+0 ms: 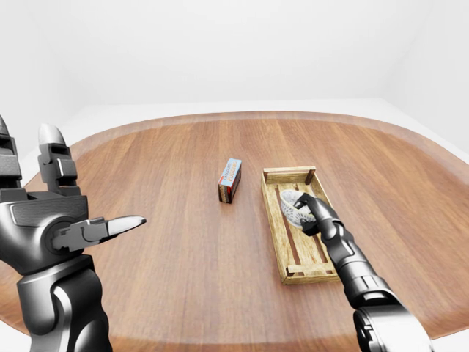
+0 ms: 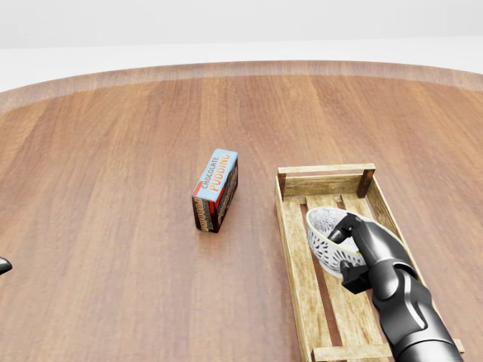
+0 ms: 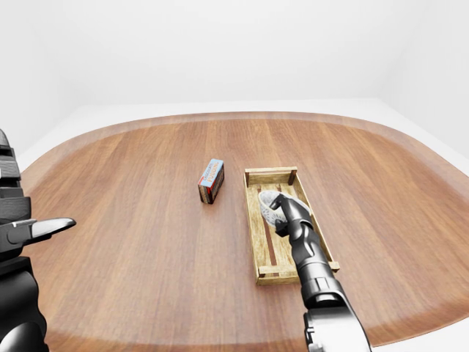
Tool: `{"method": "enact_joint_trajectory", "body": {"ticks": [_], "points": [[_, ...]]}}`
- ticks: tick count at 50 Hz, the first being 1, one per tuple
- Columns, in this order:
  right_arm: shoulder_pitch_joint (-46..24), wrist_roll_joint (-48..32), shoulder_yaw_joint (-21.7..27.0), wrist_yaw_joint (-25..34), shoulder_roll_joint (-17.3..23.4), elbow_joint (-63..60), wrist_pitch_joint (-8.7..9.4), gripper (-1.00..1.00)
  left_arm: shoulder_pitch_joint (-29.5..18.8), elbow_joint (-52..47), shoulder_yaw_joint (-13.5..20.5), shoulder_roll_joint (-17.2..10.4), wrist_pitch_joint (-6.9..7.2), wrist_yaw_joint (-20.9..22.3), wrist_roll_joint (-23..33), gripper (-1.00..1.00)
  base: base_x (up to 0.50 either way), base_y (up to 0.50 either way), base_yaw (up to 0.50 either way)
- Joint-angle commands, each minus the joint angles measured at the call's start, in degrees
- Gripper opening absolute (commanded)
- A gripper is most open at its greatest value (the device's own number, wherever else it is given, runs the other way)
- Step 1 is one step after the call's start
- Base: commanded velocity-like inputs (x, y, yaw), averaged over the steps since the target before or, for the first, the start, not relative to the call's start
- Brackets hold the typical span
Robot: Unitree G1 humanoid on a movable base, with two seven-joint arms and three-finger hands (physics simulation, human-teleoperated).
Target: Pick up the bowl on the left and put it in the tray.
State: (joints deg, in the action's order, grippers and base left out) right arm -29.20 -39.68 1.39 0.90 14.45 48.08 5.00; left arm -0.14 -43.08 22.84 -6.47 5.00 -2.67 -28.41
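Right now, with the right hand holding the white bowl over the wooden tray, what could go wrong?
1. The white patterned bowl sits tilted in the right hand; released like this, it may roll or land on its side.
2. It hangs near the left rail of the slatted wooden tray and could catch there.
3. The chocolate pudding box stands close by; a wide withdrawal might knock it.

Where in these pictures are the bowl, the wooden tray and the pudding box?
bowl [image 2: 323, 235]: head view, on its white latticed wall, left of the right hand's fingers.
wooden tray [image 2: 326, 169]: head view, on its top end rail.
pudding box [image 2: 215, 175]: head view, on its blue lettered top face.
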Motion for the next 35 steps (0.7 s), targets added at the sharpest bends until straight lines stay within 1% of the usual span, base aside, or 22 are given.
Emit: {"method": "enact_joint_trajectory", "body": {"ticks": [1, 6, 8, 10, 15, 25, 30, 35], "points": [[0.47, -2.08, -0.54, -0.31, -0.45, 3.36, 0.0, 1.0, -0.27, 0.07, -0.02, -0.05, 0.0, -0.31, -0.24, 1.0, 0.0, 0.0, 0.0], [1.23, -2.17, -0.6, 0.41, -0.72, 1.79, 0.0, 1.0, -0.48, -0.73, 0.25, -0.25, 0.0, -0.88, -0.95, 1.0, 0.0, 0.0, 0.0], [1.42, -2.22, -0.54, 0.6, -0.75, 1.45, 0.0, 1.0, 0.09, 0.01, -0.22, 0.09, 0.0, -0.22, -0.25, 1.0, 0.0, 0.0, 0.0], [1.52, -2.37, -0.66, 1.01, -0.75, 1.17, 0.0, 1.0, -0.43, -0.79, 0.32, -0.27, 0.0, -0.82, -1.03, 1.0, 0.0, 0.0, 0.0], [1.67, -2.39, -0.5, 1.53, -0.73, 0.77, 0.0, 1.0, 0.22, -0.11, -0.16, 0.13, 0.0, -0.11, -0.24, 1.0, 0.0, 0.0, 0.0], [1.68, -1.7, -0.4, 1.11, -0.83, 1.25, 0.0, 1.0, -0.07, -0.53, -0.03, 0.04, 0.0, -0.39, -0.45, 1.0, 0.0, 0.0, 0.0], [3.33, -3.06, -0.61, 3.47, -0.71, -4.1, 0.0, 1.0, -0.11, -0.72, -0.02, 0.0, 0.0, -0.52, -0.56, 1.0, 0.0, 0.0, 0.0], [6.87, -6.17, -0.6, 7.91, -1.0, -14.42, 0.0, 1.0, 0.05, -0.45, -0.12, 0.09, 0.0, -0.28, -0.35, 1.0, 0.0, 0.0, 0.0]]}}
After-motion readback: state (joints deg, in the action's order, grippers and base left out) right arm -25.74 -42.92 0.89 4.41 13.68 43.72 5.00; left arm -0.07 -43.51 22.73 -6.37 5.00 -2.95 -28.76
